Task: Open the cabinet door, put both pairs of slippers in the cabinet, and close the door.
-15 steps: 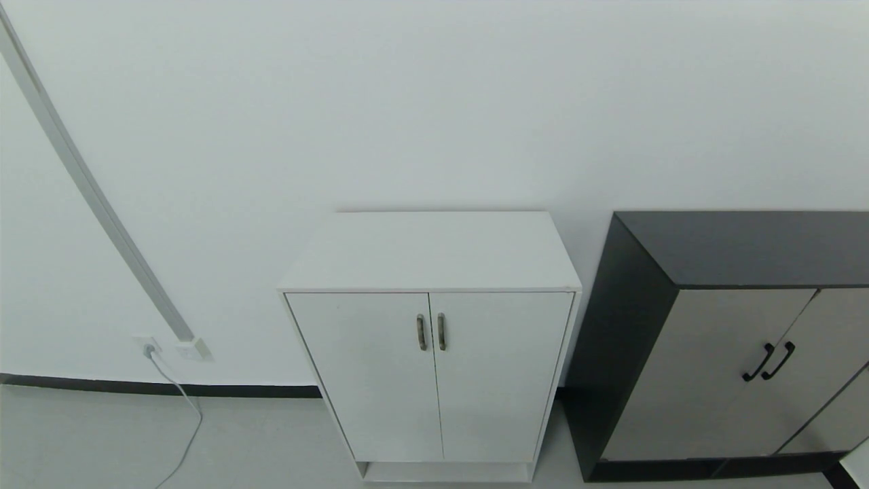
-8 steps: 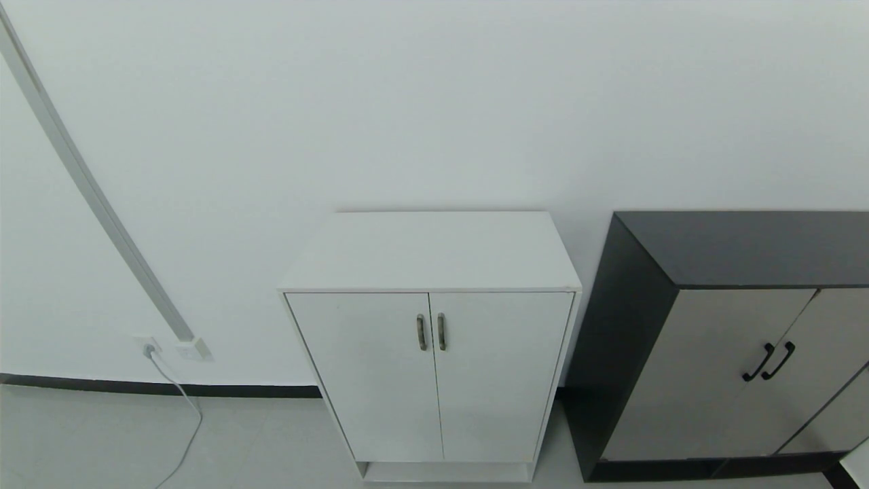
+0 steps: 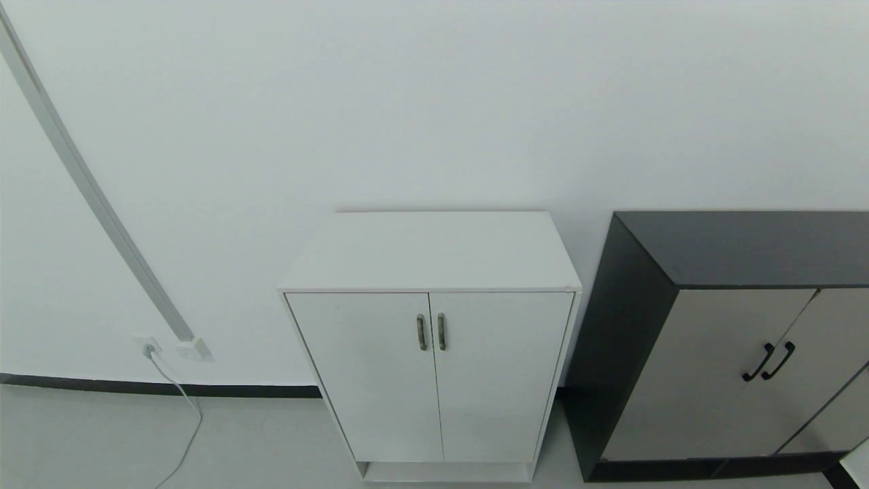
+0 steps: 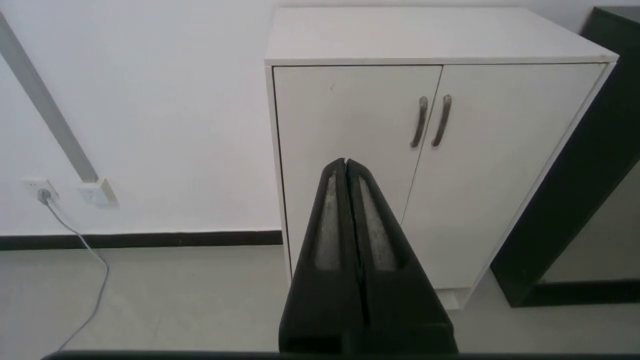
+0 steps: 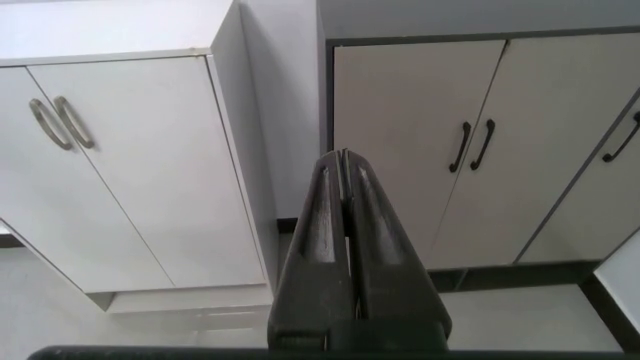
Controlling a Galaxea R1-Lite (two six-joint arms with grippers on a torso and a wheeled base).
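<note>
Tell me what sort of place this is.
Probably a bare indoor room, maybe an entryway or a test space: a white two-door cabinet and a dark cabinet stand side by side against a plain white wall, with a wall socket just above the grey floor.

The left claw (image 4: 346,163) is matte black: two long fingers (image 4: 328,235) that narrow from a broad, blocky base to a slim rounded tip, lying flat against each other along a thin straight seam. Each finger carries a long recessed panel of dull grey down its face. The right claw (image 5: 345,155) is built the same, black with matching grey insets and a wide base.
</note>
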